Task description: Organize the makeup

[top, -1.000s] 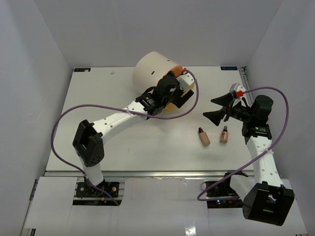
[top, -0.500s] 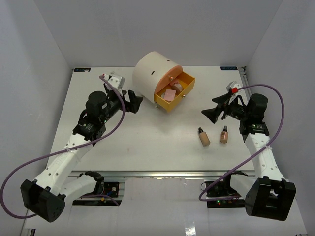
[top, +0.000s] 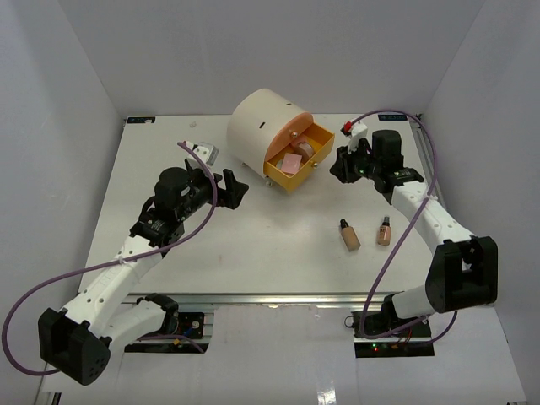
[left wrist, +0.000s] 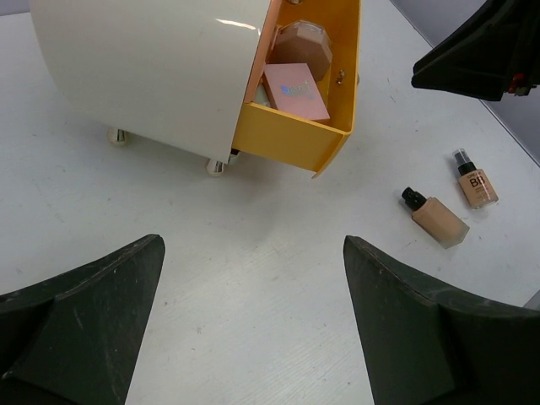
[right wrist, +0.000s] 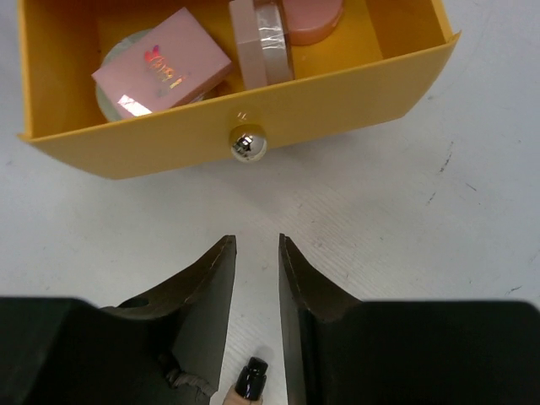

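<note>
Two tan bottles with black caps lie on the table, one left of the other; the left wrist view shows both. The yellow drawer of the cream box stands pulled out. In it are a pink carton, a beige compact and a pink round compact. My right gripper points at the drawer's silver knob, short of it, jaws narrowed to a slim empty gap. My left gripper hovers wide open left of the box, holding nothing.
The cream box stands on small feet at the back centre of the white table. Grey walls close in on the left, back and right. A purple cable loops above the right arm. A bottle cap shows below my right fingers.
My right arm swung from the table's right side to the drawer front and its jaws narrowed. My left arm pulled back from the box to the left, leaving the drawer open.
</note>
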### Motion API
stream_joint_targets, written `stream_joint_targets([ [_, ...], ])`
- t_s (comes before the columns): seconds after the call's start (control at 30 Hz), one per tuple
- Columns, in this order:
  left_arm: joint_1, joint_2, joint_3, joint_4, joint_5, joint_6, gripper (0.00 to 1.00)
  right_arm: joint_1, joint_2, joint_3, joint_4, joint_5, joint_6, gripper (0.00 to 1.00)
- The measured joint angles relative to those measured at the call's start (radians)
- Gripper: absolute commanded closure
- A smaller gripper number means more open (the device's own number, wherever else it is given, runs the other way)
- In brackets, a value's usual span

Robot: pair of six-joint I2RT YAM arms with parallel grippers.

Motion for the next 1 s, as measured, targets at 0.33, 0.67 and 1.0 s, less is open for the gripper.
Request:
stream_joint_targets([
  [0.33,0.002,0.006,0.0,-0.03,-0.124,-0.027,0.02,0.021,0.034,0.022,-0.043,0.078,0.048,0.68],
  [0.67,0.282,-0.034,-0.038,-0.293,-0.286,-0.257,0.02,0.007,-0.126,-0.046,-0.036,-0.16,-0.006,0.55],
  [1.0,0.496,0.166,-0.035,-0.486,-0.355,-0.446,0.02,0.001,-0.199,-0.072,-0.052,-0.362,-0.048,0.08],
])
